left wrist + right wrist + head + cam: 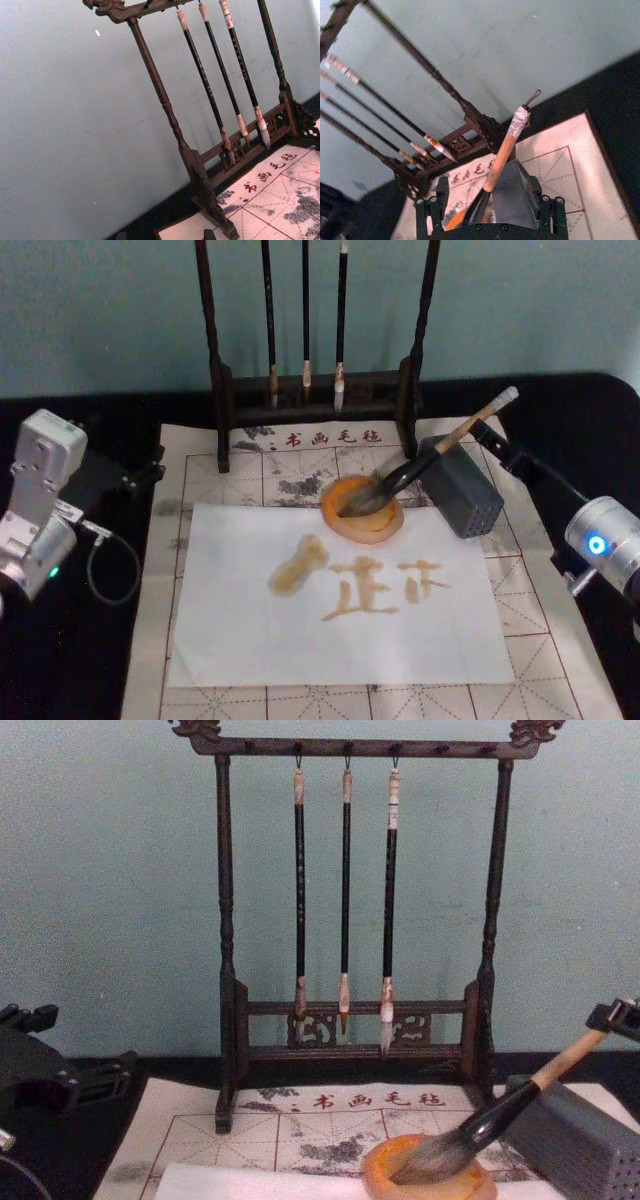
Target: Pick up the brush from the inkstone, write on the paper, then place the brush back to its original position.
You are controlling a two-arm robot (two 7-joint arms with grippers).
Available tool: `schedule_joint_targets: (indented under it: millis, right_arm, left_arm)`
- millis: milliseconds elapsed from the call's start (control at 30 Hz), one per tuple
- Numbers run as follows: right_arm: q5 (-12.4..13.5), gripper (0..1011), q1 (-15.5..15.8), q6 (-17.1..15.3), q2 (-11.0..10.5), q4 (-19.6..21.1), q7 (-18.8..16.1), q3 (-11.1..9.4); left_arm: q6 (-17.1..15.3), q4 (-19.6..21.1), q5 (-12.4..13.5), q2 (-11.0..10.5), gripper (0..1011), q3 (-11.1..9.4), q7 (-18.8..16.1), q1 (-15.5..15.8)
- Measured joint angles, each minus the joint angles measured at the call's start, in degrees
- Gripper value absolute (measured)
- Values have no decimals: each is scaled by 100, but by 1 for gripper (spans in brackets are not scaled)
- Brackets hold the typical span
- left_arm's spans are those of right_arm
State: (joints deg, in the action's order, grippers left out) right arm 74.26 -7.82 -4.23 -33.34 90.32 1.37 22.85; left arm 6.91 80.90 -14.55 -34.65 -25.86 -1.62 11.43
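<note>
Since the paper (340, 640) already carries amber strokes, writing looks done | brush (400, 480) lies with bristles in the inkstone (335, 515), handle propped on the grey block (465, 495) | right gripper (492, 212) behind the block: jaws open, empty; only retreat left | left gripper (150, 472) parked at the mat's left edge, jaws: open

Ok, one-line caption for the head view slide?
Brush rests bristles-down in the inkstone, handle propped on the grey block, above the written-on paper.
</note>
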Motion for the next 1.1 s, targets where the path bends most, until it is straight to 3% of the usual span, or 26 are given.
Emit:
schedule_joint_targets:
  millis: [100,167,267,300,333,533,633,867,1000,1100]
  right_arm:
    - [-675,1002,99,280,-118,132,0,138]
    - [-935,1002,114,361,-150,154,12,208]
    - [-1618,1003,108,529,-220,163,130,405]
    - [-1618,1002,108,529,-220,163,130,405]
    - [-1786,1003,102,568,-235,163,162,448]
    - [-3025,1002,57,821,-381,163,366,781]
    - [-3388,1002,54,880,-418,161,423,867]
    - [-3898,1002,51,946,-398,96,507,960]
    - [-4096,1002,39,946,-361,39,559,981]
    - [-4091,1002,40,946,-362,39,560,981]
  left_arm:
    - [0,0,0,0,1001,0,0,0]
    - [0,0,0,0,1001,0,0,0]
    - [0,0,0,0,1001,0,0,0]
    - [0,0,0,0,1001,0,0,0]
    - [0,0,0,0,1001,0,0,0]
    - [0,0,0,0,1001,0,0,0]
    - [0,0,0,0,1001,0,0,0]
    - [0,0,0,0,1001,0,0,0]
    - [0,0,0,0,1001,0,0,0]
    - [0,0,0,0,1001,0,0,0]
